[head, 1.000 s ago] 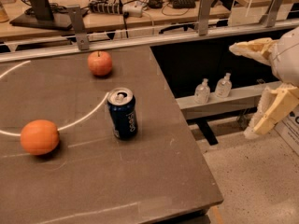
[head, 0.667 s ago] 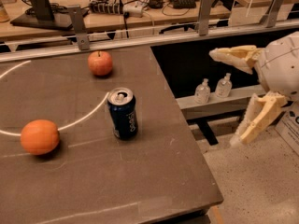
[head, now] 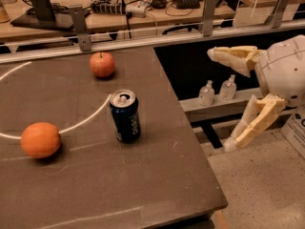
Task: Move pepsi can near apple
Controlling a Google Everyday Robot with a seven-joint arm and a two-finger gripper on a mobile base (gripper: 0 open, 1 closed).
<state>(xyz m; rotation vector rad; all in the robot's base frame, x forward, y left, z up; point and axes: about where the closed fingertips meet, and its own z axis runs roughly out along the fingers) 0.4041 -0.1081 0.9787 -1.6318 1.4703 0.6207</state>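
Note:
The pepsi can stands upright near the middle of the dark table, its silver top and pull tab showing. The apple, small and reddish with a stem, sits at the back of the table, well behind the can. My gripper hangs off the table's right edge, right of the can and apart from it. Its two cream fingers are spread wide apart and hold nothing.
A larger smooth orange lies at the table's left. A white curved line runs across the tabletop. Two small clear bottles stand on a low shelf right of the table. A cluttered bench with cables runs behind.
My gripper has moved left, closer to the table's right edge, with its fingers still spread. The can, apple and orange have not moved.

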